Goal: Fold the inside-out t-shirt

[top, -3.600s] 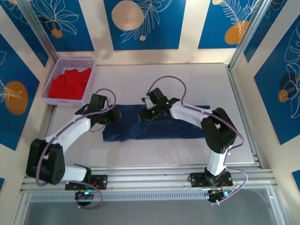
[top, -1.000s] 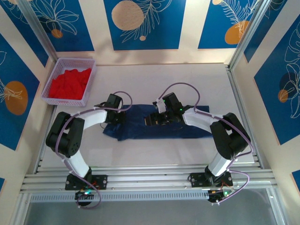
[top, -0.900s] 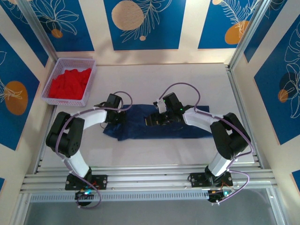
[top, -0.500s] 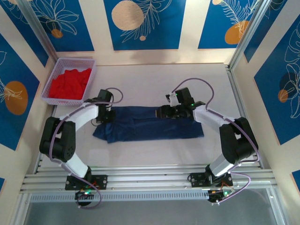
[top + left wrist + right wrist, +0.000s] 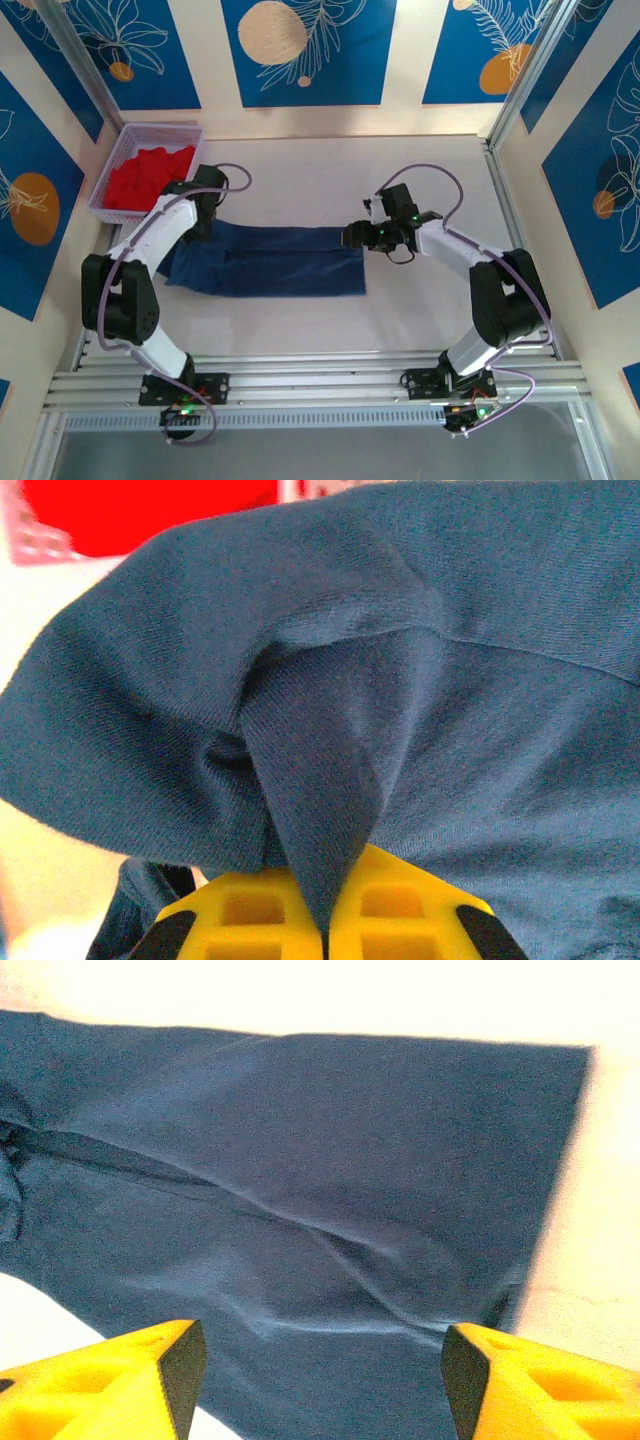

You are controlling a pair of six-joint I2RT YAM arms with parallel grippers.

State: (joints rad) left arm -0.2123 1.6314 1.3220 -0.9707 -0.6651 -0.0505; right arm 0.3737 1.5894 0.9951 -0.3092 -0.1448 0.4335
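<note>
From above, the navy t-shirt (image 5: 270,262) lies flat on the table (image 5: 420,310) (near a basket (image 5: 165,128) of red cloth (image 5: 150,175)), at the left wrist the left gripper (image 5: 325,935) clamps a fold of it, and at the right wrist the right gripper (image 5: 320,1360) hangs spread wide above its end

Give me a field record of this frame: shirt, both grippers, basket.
shirt: navy, lying flat in a long band on the table
left gripper: shut, pinching a fold of the shirt at its left end
right gripper: open, over the shirt's right edge, holding nothing
basket: far left corner, red garment inside
</note>
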